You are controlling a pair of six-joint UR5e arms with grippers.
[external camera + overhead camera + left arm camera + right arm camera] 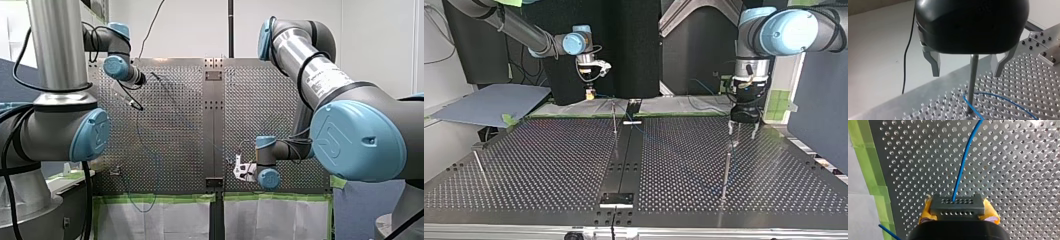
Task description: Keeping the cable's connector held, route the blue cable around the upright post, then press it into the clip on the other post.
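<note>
**A:** Right end effector [958, 213] first. What has it got?

**B:** It's closed firmly on the dark connector [957, 206], with yellow pads [926, 211] pressed against both ends of the block. The blue cable [963, 162] comes out of the connector's upper row of holes. It runs straight ahead of the fingers over the perforated surface [1018, 175].

**A:** And beside it?

**B:** A strip of green tape [871, 170] runs along the surface's edge. Another short stretch of blue cable crosses it, just beside the end effector's body.

**A:** Over to the left end effector [966, 67].

**B:** Spread wide, gripping nothing. Its two metal fingers [933, 63] hang to either side of the upright post [972, 82]. The post shows in the gap, and neither finger touches it. I can't tell whether its tip reaches up between the fingertips.

**A:** Where's the cable there?

**B:** Below the fingertips, at the post's foot. It curves round the base, right up against it, then sweeps away across the surface under one finger.

**A:** And from across the table?

**B:** In the top view the left end effector [742, 131] hovers directly over that post. The right end effector [590, 92] is well apart from it, raised above the surface's far edge. A second post [614, 117] stands near the right end effector, between the two. I can't make out a clip on it.
</note>
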